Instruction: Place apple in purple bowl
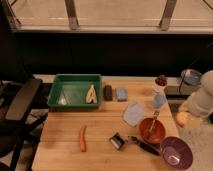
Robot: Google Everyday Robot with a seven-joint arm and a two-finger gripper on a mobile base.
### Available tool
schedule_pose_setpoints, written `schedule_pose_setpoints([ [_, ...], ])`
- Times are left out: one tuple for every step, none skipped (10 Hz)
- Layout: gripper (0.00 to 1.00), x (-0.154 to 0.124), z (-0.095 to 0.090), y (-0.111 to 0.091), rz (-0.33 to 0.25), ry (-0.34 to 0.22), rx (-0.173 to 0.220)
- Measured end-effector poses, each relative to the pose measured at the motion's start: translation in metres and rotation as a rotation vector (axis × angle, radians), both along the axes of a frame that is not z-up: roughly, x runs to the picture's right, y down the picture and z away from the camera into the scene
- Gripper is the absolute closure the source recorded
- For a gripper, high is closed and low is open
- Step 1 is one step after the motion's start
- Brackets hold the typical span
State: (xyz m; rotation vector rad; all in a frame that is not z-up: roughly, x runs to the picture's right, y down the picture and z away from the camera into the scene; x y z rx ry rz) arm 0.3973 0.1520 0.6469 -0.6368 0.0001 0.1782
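Bowls on the bench (pixel 100 147) number two: one purple bowl (pixel 186 146) at the front right and one brown bowl (pixel 145 134) just behind it. One carrot (pixel 82 138), one green tray (pixel 75 77), one apple (pixel 180 119). One white arm (pixel 202 102) bends in from the right. Its gripper (pixel 183 119) fingers hold the apple at the bench's right edge, near the brown bowl.
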Motion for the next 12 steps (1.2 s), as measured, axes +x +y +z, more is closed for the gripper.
schedule_pose_setpoints([
  [1.00, 0.020, -0.013, 0.017, 0.046, 0.041, -0.010],
  [1.00, 0.030, -0.020, 0.029, 0.066, 0.058, -0.017],
  [1.00, 0.037, -0.024, 0.037, 0.082, 0.065, -0.018],
  [1.00, 0.038, -0.024, 0.043, 0.093, 0.065, -0.019],
  [1.00, 0.035, -0.025, 0.049, 0.099, 0.060, -0.021],
  [1.00, 0.026, -0.024, 0.055, 0.102, 0.047, -0.021],
  [1.00, 0.016, -0.024, 0.058, 0.103, 0.035, -0.020],
  [1.00, -0.004, -0.021, 0.063, 0.102, 0.014, -0.023],
  [1.00, -0.020, -0.018, 0.068, 0.101, -0.007, -0.028],
  [1.00, -0.039, -0.015, 0.075, 0.095, -0.034, -0.037],
  [0.98, -0.053, -0.010, 0.084, 0.092, -0.059, -0.050],
  [0.92, -0.061, -0.007, 0.091, 0.097, -0.074, -0.059],
])
